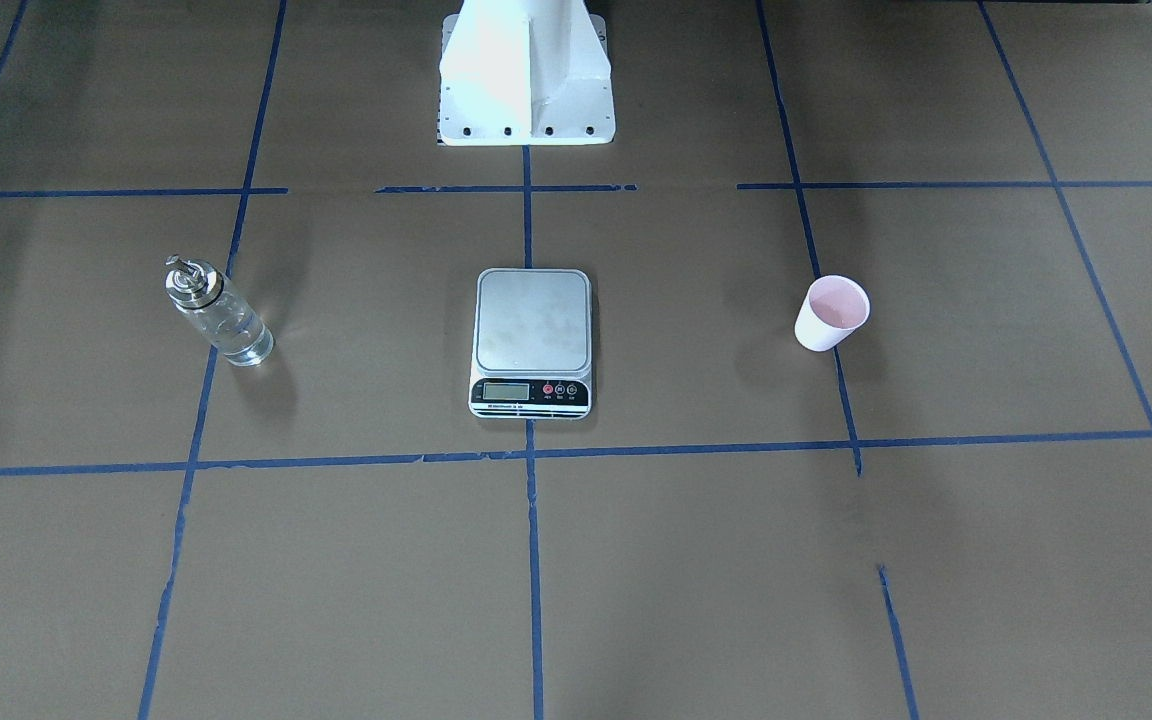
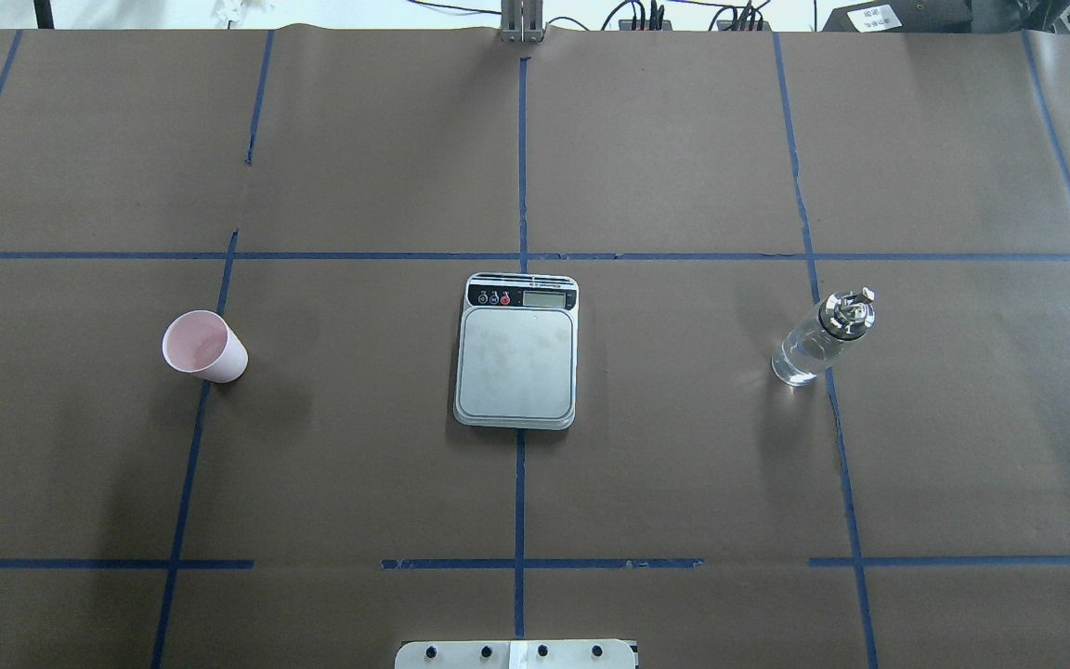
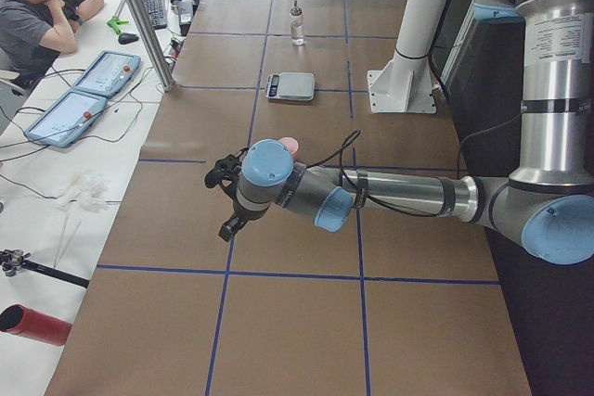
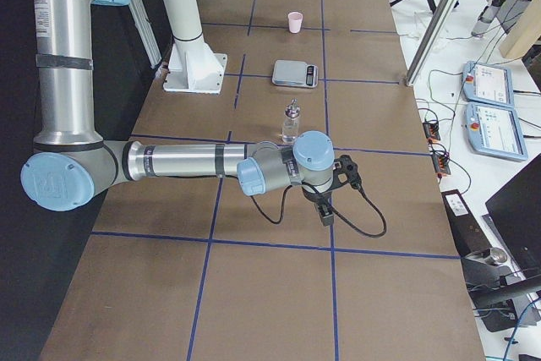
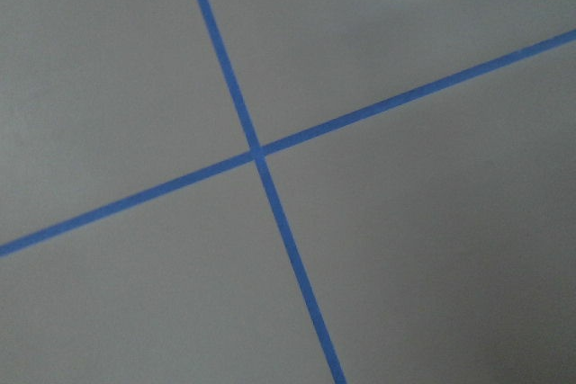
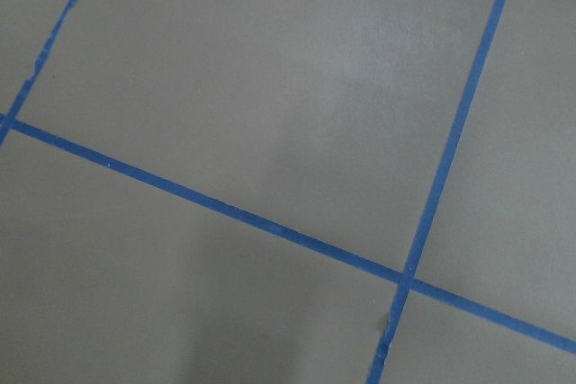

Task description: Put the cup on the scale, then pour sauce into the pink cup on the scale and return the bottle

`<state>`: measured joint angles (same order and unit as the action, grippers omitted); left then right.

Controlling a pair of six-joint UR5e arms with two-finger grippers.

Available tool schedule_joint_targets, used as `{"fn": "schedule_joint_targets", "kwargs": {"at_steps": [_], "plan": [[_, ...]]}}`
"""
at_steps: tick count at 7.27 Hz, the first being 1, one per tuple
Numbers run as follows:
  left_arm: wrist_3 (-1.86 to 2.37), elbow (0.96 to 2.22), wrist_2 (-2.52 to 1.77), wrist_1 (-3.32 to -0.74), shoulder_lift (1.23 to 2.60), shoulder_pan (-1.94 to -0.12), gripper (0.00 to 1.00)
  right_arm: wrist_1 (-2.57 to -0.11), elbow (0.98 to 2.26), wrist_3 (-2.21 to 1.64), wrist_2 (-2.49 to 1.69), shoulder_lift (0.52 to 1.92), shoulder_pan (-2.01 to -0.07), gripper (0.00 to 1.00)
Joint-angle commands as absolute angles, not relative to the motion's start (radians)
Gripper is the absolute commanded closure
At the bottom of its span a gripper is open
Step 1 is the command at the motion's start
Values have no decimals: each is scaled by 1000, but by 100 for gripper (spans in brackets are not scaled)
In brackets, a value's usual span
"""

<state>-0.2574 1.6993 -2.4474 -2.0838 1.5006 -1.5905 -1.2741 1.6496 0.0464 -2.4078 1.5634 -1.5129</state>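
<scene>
The pink cup (image 2: pixel 203 347) stands upright on the brown table on my left side, with nothing in it. The scale (image 2: pixel 517 362) lies at the table's middle with a bare platform. A clear glass bottle (image 2: pixel 821 336) with a metal cap stands on my right side, and the clear sauce (image 2: pixel 800 358) shows through its glass. My left gripper (image 3: pixel 225 201) hovers above the table just nearer the camera than the cup (image 3: pixel 289 145), seen only in the left side view, so I cannot tell its state. My right gripper (image 4: pixel 338 188) hangs in front of the bottle (image 4: pixel 292 122); its state cannot be told either.
The white robot pedestal (image 1: pixel 526 75) stands at the table's robot side, behind the scale (image 1: pixel 533 340). Blue tape lines cross the brown paper. A person (image 3: pixel 37 6) sits at a side desk with tablets (image 3: pixel 74 108) beyond the far edge. Both wrist views show only paper and tape.
</scene>
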Motion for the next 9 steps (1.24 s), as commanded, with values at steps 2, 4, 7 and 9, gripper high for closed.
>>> {"fn": "schedule_joint_targets", "kwargs": {"at_steps": [2,4,7,9], "plan": [[-259,1678,-2521,-2237,1500,-1591,0,-1249,1657,-66,-2414,1532,-1494,0],[-148,1724,-2548,-2283,1496,-1548,0,-1154,1647,-110,-2416,1534,-1491,0],[380,1868,-2208,-2284,1485,-1329,0,-1154,1649,-117,-2416,1536,-1483,0],[713,1929,-2070,-2284,1486,-1116,13,-1154,1651,-121,-2416,1536,-1485,0]]}}
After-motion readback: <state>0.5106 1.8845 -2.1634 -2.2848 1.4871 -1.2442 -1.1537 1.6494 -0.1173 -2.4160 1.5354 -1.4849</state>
